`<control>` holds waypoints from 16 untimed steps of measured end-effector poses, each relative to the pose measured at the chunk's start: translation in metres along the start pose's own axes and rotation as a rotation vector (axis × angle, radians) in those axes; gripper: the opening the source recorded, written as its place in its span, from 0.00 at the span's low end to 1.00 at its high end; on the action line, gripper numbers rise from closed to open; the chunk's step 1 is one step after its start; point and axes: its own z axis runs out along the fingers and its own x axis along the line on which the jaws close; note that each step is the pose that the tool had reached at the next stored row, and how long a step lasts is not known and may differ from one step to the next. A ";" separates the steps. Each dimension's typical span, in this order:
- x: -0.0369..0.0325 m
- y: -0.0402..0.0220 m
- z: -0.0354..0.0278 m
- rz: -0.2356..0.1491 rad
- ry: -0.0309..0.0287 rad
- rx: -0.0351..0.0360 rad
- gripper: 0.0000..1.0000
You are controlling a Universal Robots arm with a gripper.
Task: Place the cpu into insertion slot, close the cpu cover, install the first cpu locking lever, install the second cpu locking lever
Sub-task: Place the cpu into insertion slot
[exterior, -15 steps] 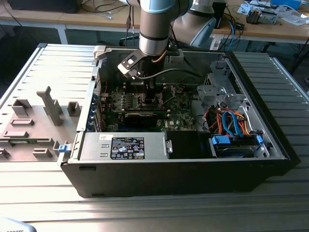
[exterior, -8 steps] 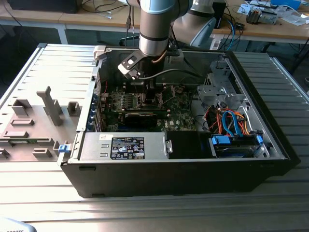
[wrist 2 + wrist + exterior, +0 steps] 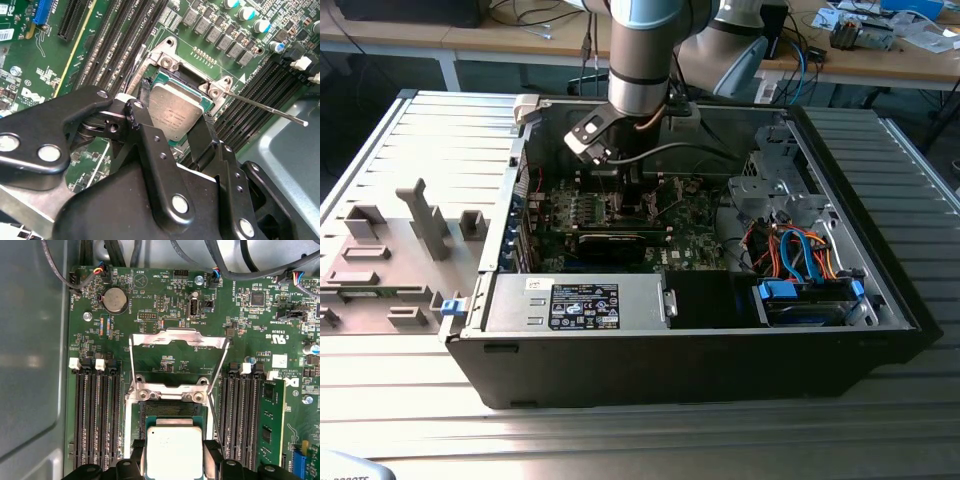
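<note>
The cpu, a grey-silver square chip, sits between my black fingers, and my gripper is shut on it. In the first wrist view the cpu hangs just over the open insertion slot, held by my gripper. The cpu cover, a silver frame with an open window, stands swung up past the slot. One thin locking lever sticks out sideways, and another lies along the memory slots. In the exterior view the arm reaches down into the case.
Black memory slots flank the socket, with a green memory stick on one side. The open black computer case holds a power supply and a drive cage with blue cables. Grey fixtures stand at the exterior view's left.
</note>
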 end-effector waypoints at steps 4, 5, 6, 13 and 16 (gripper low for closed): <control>0.0030 0.0037 0.0004 0.000 -0.0065 0.0003 0.55; 0.0032 0.0042 0.0006 0.000 -0.0088 0.0004 0.55; 0.0033 0.0049 0.0009 0.000 -0.0126 0.0006 0.55; 0.0034 0.0051 0.0049 0.008 -0.0216 0.0015 0.55; 0.0039 0.0052 0.0062 0.030 -0.0212 0.0025 0.55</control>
